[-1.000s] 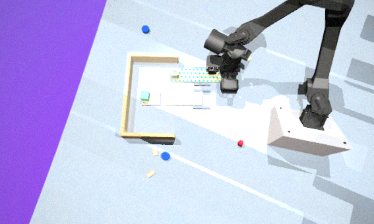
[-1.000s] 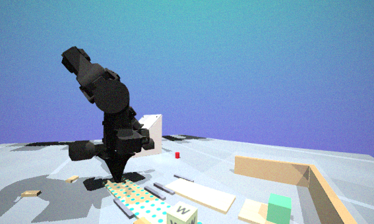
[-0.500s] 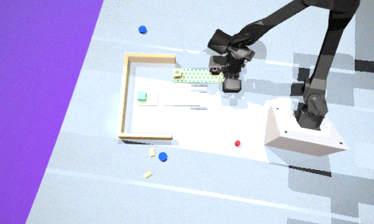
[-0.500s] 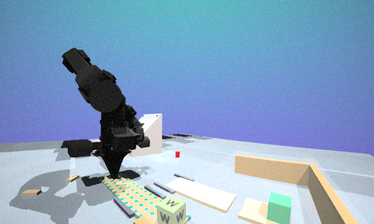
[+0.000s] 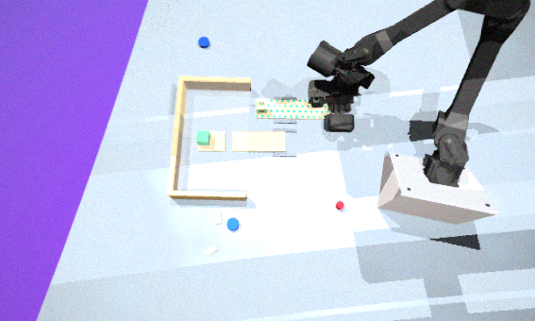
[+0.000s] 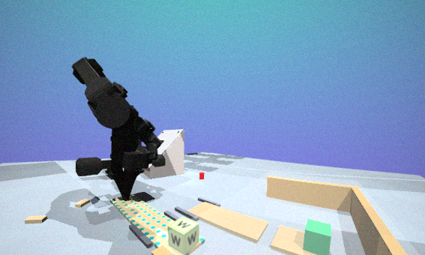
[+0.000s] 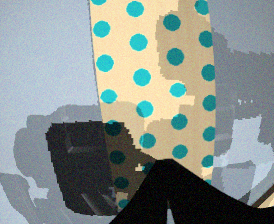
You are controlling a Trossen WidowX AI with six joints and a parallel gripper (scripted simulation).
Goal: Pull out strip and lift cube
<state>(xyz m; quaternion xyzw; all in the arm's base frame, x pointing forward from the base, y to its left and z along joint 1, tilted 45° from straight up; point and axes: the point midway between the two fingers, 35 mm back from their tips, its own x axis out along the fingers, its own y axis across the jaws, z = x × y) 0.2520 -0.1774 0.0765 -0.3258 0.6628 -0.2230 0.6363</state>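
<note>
Going left to right in the top view, a three-sided wooden frame (image 5: 175, 137) (image 6: 308, 191) is opening toward the arm. Inside it, a plain green cube (image 5: 203, 138) (image 6: 317, 238) is sitting on a short tan piece (image 5: 218, 142) (image 6: 285, 240). A blue disc (image 5: 204, 42) is lying beyond the frame's upper side, another blue disc (image 5: 232, 224) below its lower side. Across a gap from the short piece, a longer tan piece (image 5: 259, 142) (image 6: 229, 221) is lying in line with it.

The labelled cube (image 5: 261, 106) (image 6: 183, 235) is resting on the left end of the dotted strip (image 5: 293, 109) (image 6: 143, 214) (image 7: 138, 60), just outside the frame's opening; its three faces in the exterior view are each showing a dark "W". Over the strip's other end, the gripper (image 5: 330, 108) (image 6: 126, 199) (image 7: 164, 167) is pointing down, its fingers closed together, gripping nothing, the tips meeting the strip's surface. A red cylinder (image 5: 340, 205) (image 6: 202, 175) is standing near the pale arm base (image 5: 392, 198) (image 6: 171, 165).
</note>
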